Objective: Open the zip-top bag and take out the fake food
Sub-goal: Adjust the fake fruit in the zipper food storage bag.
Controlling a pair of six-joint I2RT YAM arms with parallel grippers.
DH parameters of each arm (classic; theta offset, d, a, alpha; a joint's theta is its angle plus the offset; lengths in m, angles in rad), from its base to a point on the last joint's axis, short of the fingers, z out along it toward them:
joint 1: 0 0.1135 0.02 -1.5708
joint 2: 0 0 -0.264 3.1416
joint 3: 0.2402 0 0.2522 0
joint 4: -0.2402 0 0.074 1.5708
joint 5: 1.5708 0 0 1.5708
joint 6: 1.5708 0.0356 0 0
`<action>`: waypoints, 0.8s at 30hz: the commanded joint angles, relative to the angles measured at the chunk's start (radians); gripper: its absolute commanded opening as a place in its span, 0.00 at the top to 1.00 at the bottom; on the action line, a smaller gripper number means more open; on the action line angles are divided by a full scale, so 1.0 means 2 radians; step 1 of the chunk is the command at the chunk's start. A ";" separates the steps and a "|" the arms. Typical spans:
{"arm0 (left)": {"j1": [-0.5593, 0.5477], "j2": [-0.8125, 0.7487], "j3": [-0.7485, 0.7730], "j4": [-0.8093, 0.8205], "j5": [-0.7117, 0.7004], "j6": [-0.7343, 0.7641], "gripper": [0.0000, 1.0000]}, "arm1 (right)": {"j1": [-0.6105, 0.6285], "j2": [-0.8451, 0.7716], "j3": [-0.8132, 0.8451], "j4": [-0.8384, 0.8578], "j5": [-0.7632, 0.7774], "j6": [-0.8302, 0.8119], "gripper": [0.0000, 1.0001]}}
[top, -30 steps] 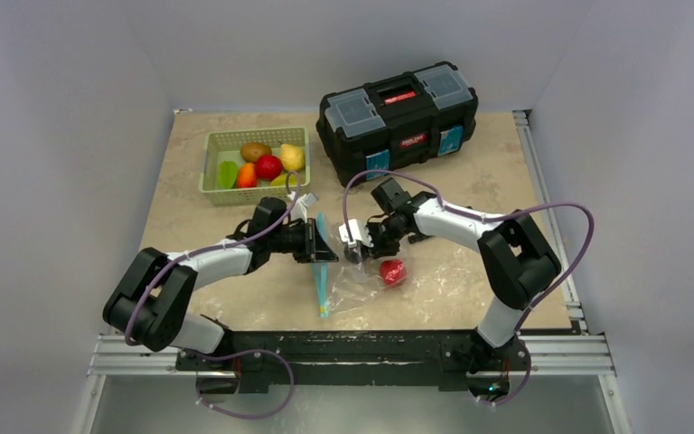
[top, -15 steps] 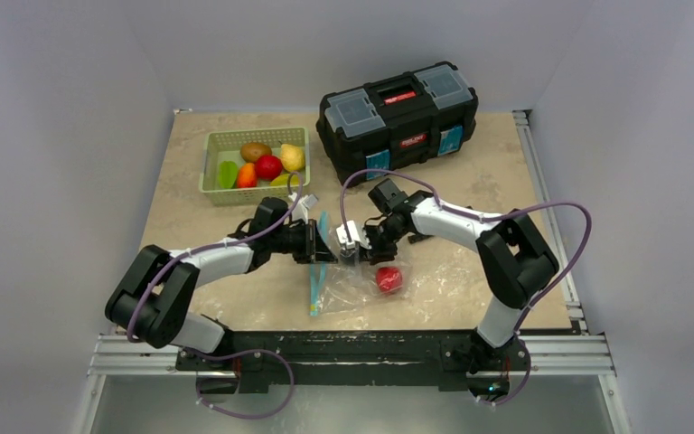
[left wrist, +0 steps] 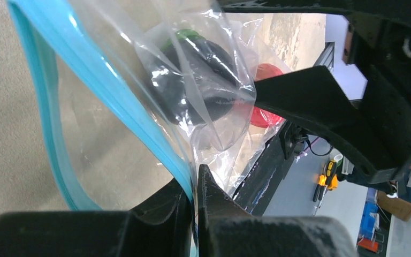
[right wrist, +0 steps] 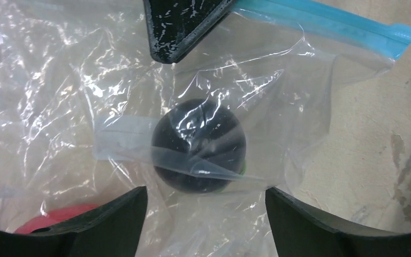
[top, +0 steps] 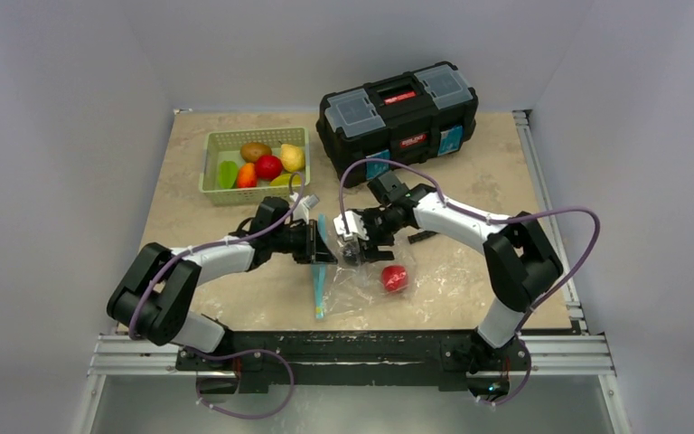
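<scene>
The clear zip-top bag (top: 352, 287) lies crumpled on the table between both arms, its teal zip strip (top: 319, 276) raised on edge. My left gripper (top: 322, 250) is shut on that strip (left wrist: 139, 115), pinching plastic between its fingertips. Inside the bag sit a red fake fruit (top: 394, 277) and a dark round piece with a green bit (right wrist: 199, 144). My right gripper (right wrist: 206, 214) stands open just over the dark piece, a fingertip (right wrist: 104, 222) on either side, plastic between. In the left wrist view the dark piece (left wrist: 198, 80) shows through the bag.
A green basket (top: 208, 167) at the back left holds several fake fruits. A black toolbox (top: 399, 113) stands at the back middle. A small black object (top: 421, 237) lies right of the bag. The table's front edge is just below the bag.
My right gripper has opened wide from a narrow setting and risen slightly over the bag. The left gripper keeps its hold on the zip strip.
</scene>
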 commanded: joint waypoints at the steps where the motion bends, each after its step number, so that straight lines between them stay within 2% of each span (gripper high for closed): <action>1: 0.000 0.005 0.018 0.015 0.015 0.011 0.95 | 0.010 0.026 0.014 0.020 0.015 0.023 0.24; 4: -0.001 0.013 0.018 0.021 0.018 0.010 0.95 | 0.021 0.033 0.006 0.030 0.014 0.028 0.31; 9: -0.004 0.025 0.018 0.031 0.025 0.009 0.95 | 0.039 0.050 0.010 0.040 0.015 0.044 0.52; 11: -0.004 0.026 0.016 0.032 0.025 0.010 0.95 | 0.041 0.054 0.010 0.042 0.009 0.048 0.62; 13: -0.003 0.025 0.015 0.033 0.024 0.009 0.95 | 0.041 0.056 0.011 0.042 0.006 0.052 0.76; 15: -0.003 0.024 0.014 0.034 0.024 0.010 0.95 | 0.041 0.057 0.012 0.043 0.004 0.053 0.84; 21: -0.003 0.003 0.014 0.019 0.020 0.012 0.89 | 0.039 0.053 0.008 0.047 0.003 0.055 0.91; 24: -0.004 -0.019 0.013 -0.001 0.012 0.019 0.74 | 0.036 0.049 0.003 0.045 0.013 0.048 0.92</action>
